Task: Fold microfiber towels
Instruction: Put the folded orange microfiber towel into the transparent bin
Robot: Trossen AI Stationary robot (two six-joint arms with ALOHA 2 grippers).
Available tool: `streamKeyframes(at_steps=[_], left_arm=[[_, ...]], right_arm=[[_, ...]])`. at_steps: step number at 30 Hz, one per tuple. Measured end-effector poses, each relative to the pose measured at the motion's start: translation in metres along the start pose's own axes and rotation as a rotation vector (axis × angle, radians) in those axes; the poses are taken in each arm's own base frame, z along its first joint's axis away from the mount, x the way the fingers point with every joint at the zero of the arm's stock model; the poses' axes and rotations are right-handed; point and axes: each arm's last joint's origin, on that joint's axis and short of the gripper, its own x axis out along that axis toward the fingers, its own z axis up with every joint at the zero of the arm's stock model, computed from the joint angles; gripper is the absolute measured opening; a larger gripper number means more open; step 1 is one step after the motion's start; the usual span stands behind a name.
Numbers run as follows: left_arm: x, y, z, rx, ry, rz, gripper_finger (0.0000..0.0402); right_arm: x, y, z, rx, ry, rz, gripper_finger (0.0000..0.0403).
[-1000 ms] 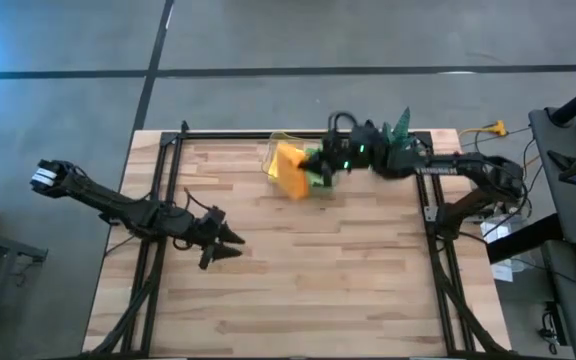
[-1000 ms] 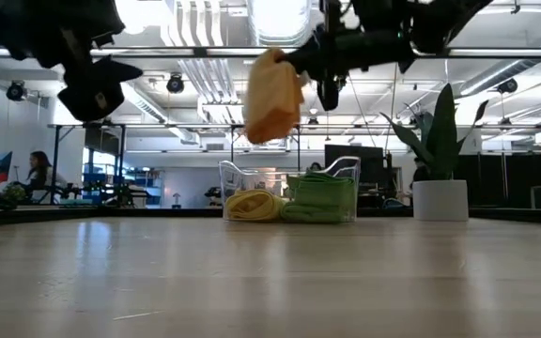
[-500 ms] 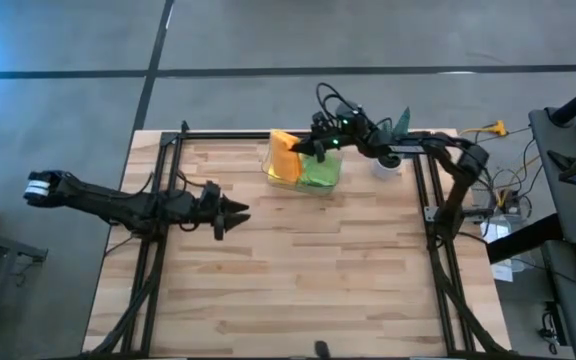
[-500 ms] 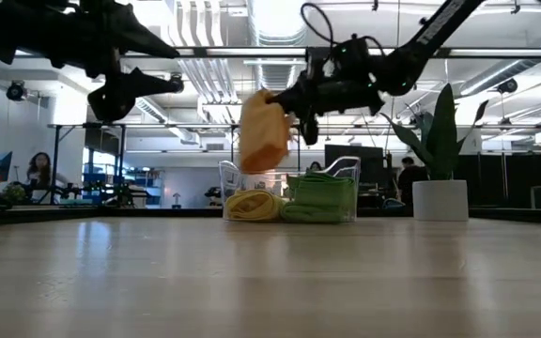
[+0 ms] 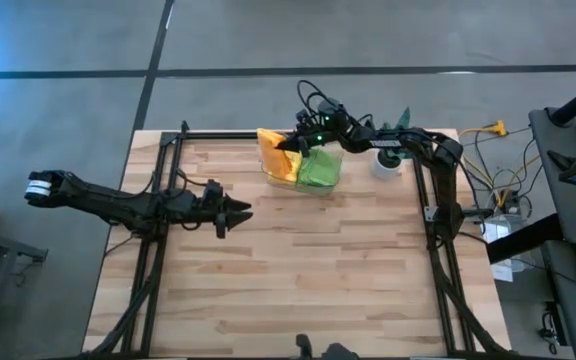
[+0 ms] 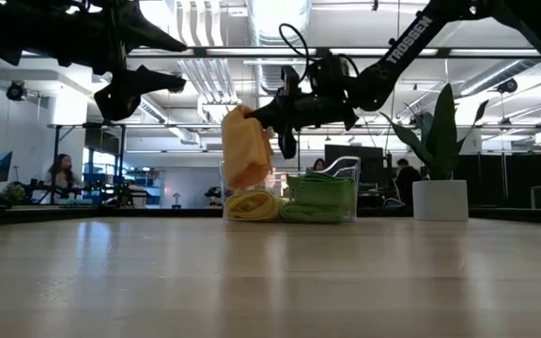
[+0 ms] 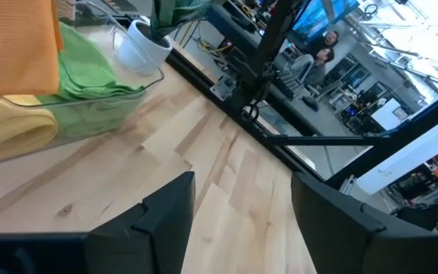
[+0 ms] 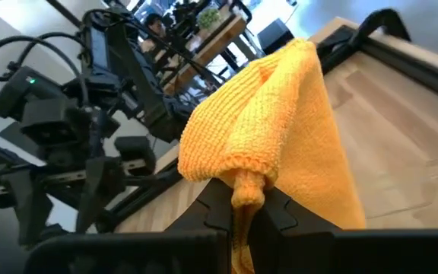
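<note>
An orange microfiber towel (image 6: 245,150) hangs bunched from my right gripper (image 6: 263,115), which is shut on it above the left part of a clear bin (image 6: 350,169) at the table's far edge. In the bin lie a folded yellow towel (image 6: 252,205) and lime green towels (image 6: 319,199). The orange towel's lower end reaches down to just above the yellow one. My left gripper (image 5: 243,212) hovers open over the table's left half, pointing to the right, with nothing between its fingers (image 7: 166,213). My right gripper pinches a gathered fold of the orange towel at its top (image 8: 243,189) between its two fingers. The fingers come nearly level from the table's right side. The towel hangs below and ahead of them in several loose layers, slack and clear of the table.
A spiky green plant in a white pot (image 6: 440,199) stands right of the bin at the far edge. Black frame rails (image 5: 163,190) run along the table's left and right sides. The wood between the bin and the near edge (image 5: 308,280) is bare.
My right gripper has carried the orange towel toward the table's far left and downward, from in front of the bin to above its left part, still shut on it. The towel hangs lower now. My left gripper has swung a little toward the bin.
</note>
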Motion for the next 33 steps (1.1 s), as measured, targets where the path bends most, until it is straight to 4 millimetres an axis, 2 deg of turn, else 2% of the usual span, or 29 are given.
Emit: streamKeyframes(at_steps=[13, 20, 28, 33], left_arm=[[0.001, 0.001, -0.001, 0.003, 0.009, 0.005, 0.0202], [0.001, 0.001, -0.001, 0.003, 0.01, 0.003, 0.0202], [0.001, 0.0, -0.002, 0.003, 0.025, -0.012, 0.0202], [0.001, 0.0, -0.002, 0.004, 0.029, -0.013, 0.0202]], right_arm=[[0.002, -0.008, -0.035, 0.125, 0.032, -0.114, 0.0011], [-0.009, -0.012, -0.031, 0.104, 0.014, -0.186, 0.0012], [-0.016, -0.019, -0.045, 0.104, 0.134, -0.322, 0.0013], [-0.016, -0.019, -0.044, 0.099, 0.136, -0.346, 0.0047]])
